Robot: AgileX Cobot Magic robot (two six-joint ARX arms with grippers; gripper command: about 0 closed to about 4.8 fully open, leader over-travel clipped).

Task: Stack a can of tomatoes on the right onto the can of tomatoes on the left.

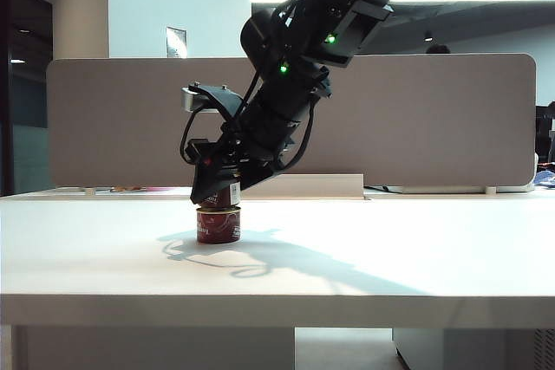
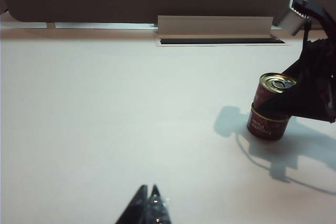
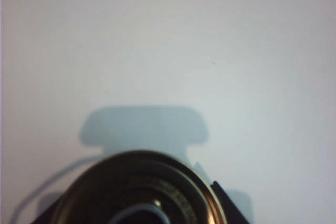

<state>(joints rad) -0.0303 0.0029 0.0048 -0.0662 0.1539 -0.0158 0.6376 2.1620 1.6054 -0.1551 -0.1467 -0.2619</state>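
Observation:
Two red cans of tomatoes stand one on the other left of the table's middle. The lower can rests on the white table. The upper can sits on it, silver lid up. My right gripper reaches across and down onto it, and its fingers are opening at both sides of the upper can. My left gripper is shut with nothing in it, low over bare table, well away from the cans.
A grey partition panel runs along the table's far edge, with a raised cable flap in front of it. The table's near edge crosses the exterior view. The right arm's shadow lies beside the cans.

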